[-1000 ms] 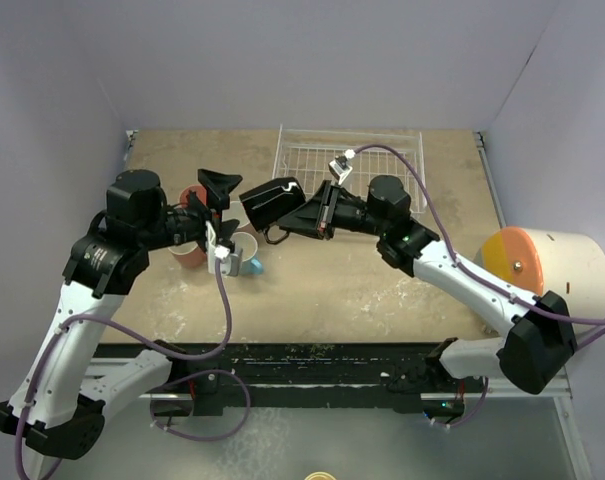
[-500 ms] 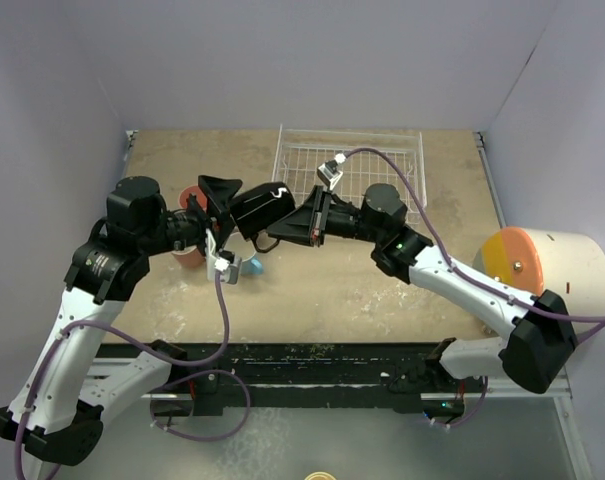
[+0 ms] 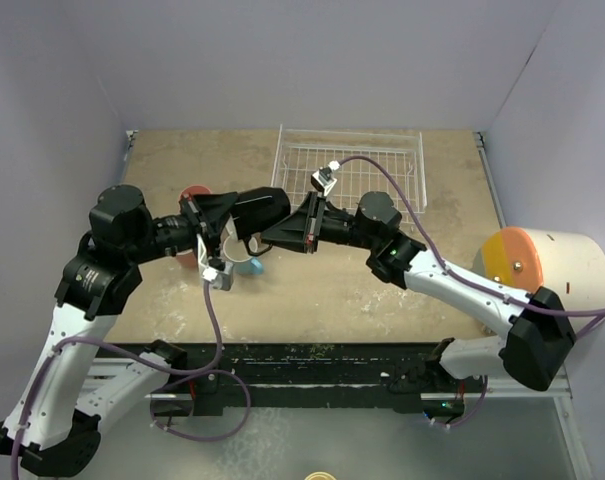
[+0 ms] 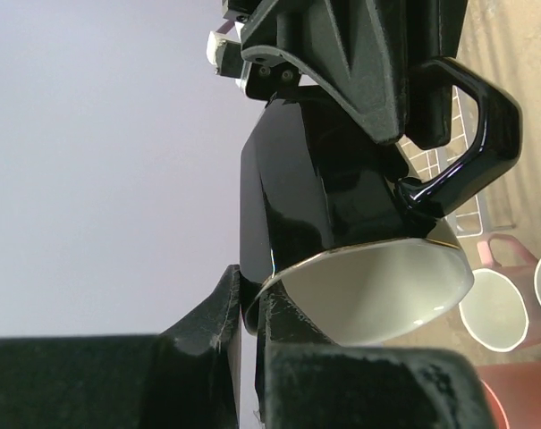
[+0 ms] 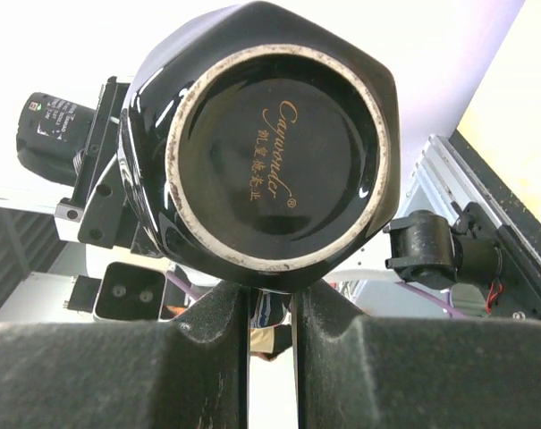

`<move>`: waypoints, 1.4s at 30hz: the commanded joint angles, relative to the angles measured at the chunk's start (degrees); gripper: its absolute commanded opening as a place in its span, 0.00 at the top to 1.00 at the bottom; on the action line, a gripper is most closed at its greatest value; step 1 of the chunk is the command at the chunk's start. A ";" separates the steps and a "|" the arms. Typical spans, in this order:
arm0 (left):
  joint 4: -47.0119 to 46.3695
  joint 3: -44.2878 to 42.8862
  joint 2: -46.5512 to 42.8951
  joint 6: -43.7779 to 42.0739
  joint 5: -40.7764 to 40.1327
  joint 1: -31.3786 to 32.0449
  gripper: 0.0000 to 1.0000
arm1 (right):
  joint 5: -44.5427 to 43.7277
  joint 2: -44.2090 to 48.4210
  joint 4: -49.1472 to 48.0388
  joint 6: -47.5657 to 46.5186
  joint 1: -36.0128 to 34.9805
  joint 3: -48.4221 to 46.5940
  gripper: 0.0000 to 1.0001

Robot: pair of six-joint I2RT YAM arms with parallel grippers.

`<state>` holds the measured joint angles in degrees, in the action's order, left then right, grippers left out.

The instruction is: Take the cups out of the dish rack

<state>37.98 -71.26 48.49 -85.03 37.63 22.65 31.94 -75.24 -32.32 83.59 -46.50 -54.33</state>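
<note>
Top external view: our right claw point(image 3: 282, 222), pinching the black mug point(image 3: 257, 208), has carried it left from the rack point(image 3: 382, 160) to our left claw point(image 3: 225, 215), which now straddles its rim above the desk point(image 3: 382, 290). That claw has clamped. A handover looks imminent.

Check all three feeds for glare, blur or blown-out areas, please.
Top view: evenly lit, sharp, soft shadows only. Left wrist: glare streak down the black mug; left fingers blurred. Right wrist: background blown out white; mug base sharp, lettering readable; right fingers soft.
</note>
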 commanded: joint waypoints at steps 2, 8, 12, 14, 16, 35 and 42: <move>-0.24 -1.15 3.36 6.84 3.49 0.69 1.00 | -1.24 2.81 2.42 -8.34 -1.13 -2.89 1.00; 9.82 -9.07 12.81 19.09 -3.21 3.97 1.00 | -4.04 5.95 14.58 -16.74 0.32 -7.09 0.66; 17.22 -15.63 20.10 23.82 -6.41 4.96 1.00 | -8.30 9.14 26.87 -24.62 3.83 -9.59 0.48; 17.41 -15.71 21.02 25.10 -7.59 5.40 1.00 | -10.60 11.09 34.25 -28.20 7.22 -10.76 0.44; 17.16 -15.51 21.62 25.80 -8.75 5.84 1.00 | -12.39 13.45 39.76 -31.37 11.18 -11.00 0.41; 25.83 -20.00 42.01 28.83 -28.89 25.33 1.00 | -39.77 11.61 66.21 -49.96 23.70 -21.76 0.27; 31.19 -24.59 53.14 29.82 -32.93 26.86 1.00 | -40.41 13.17 67.30 -49.93 23.85 -21.74 0.27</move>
<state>66.46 -90.85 100.16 -56.49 7.92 48.82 -6.17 -64.20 34.37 35.11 -22.81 -73.65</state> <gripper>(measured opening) 0.048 0.726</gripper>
